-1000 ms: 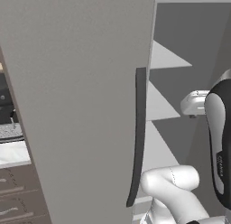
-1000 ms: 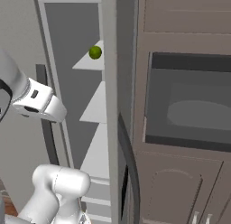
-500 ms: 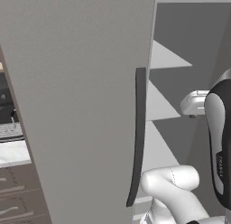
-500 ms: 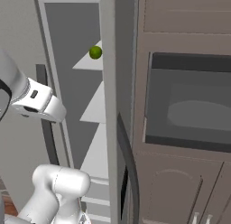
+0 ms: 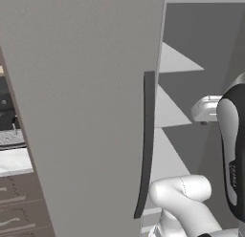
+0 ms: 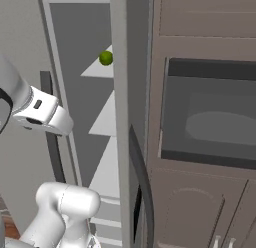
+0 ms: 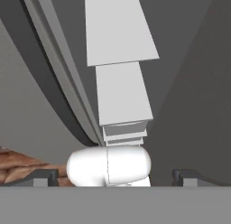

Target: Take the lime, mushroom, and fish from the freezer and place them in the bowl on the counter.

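Meanwhile the hand gapes wide before the freezer, lime shelved above.

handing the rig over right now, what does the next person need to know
Gripper: open, holding nothing, pointing into the freezer.
Freezer door is open, pale shelves exposed.
Lime sits on the top shelf, untouched. Mushroom and fish not spotted yet; they may be on shelves hidden by the door.
Done: door opened.
Left: pick lime, mushroom and fish, carry each to the bowl on the counter.
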